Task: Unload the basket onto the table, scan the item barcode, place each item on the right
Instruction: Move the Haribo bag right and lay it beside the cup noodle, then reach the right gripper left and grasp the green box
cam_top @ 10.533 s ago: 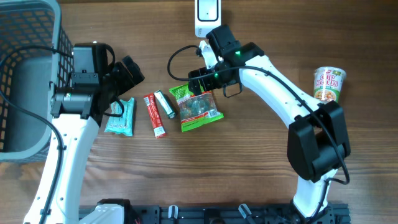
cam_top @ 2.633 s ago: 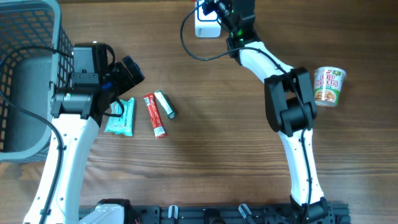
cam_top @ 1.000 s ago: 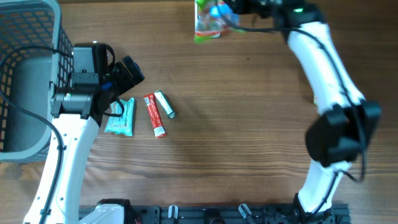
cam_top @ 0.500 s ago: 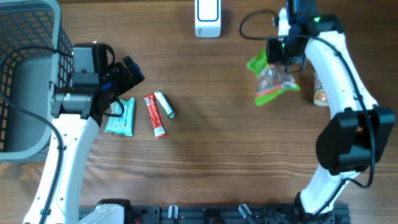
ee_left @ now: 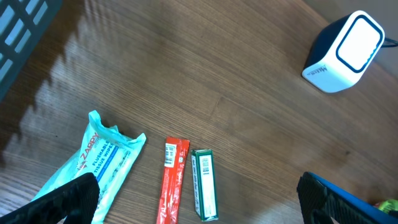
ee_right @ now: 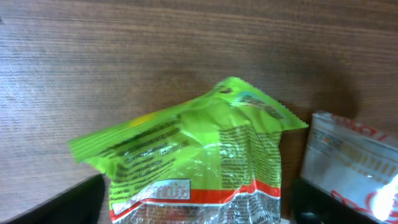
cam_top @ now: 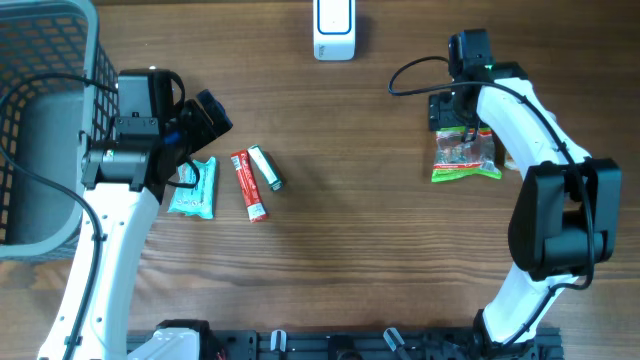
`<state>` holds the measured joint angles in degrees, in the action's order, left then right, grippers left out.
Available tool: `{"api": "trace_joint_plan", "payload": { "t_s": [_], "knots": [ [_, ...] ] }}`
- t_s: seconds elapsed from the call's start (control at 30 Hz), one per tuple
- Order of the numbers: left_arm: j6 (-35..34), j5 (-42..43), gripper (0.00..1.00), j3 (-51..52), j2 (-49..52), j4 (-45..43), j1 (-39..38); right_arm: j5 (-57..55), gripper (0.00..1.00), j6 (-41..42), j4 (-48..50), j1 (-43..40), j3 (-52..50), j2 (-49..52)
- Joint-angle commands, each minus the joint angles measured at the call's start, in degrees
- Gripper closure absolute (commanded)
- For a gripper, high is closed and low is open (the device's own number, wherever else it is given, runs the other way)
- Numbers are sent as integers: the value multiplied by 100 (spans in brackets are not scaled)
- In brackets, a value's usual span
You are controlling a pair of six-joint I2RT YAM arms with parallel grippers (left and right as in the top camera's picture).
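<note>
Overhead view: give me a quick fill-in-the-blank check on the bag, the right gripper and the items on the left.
The bag lies on the wooden ___, held by nothing.
The right gripper by it has its jaws ___.
Between the blue packet and the green box lies a ___ stick.
Missing: table; open; red.

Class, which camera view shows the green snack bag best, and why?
The right wrist view: the green snack bag fills the lower middle of the frame, its print visible. Overhead shows it small, from above. The left wrist view shows at most a green speck.
</note>
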<state>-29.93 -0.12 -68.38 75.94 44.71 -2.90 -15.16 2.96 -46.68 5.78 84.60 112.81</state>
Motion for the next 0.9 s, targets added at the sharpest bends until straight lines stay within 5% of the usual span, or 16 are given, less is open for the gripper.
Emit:
{"api": "trace_joint_plan", "payload": {
  "t_s": [0.0,0.17,0.27,0.37,0.7,0.87],
  "knots": [
    [-52,24,0,-52,-20,-11,13,-46,1,-122,-229,-11,516,-210],
    [-52,24,0,-52,-20,-11,13,2184,15,-131,-811,31,758,-496],
    [-52,24,0,-52,-20,-13,13,3075,60,-74,-1008,35,680,-479],
    [-52,24,0,-52,-20,-11,13,3042,77,319,-713,50,275,-459],
    [-52,24,0,-52,-20,-11,13,1742,78,1117,1244,57,-1526,-426],
    [-52,24,0,-52,-20,-11,13,739,81,1121,1239,22,-1711,-450]
  ]
}}
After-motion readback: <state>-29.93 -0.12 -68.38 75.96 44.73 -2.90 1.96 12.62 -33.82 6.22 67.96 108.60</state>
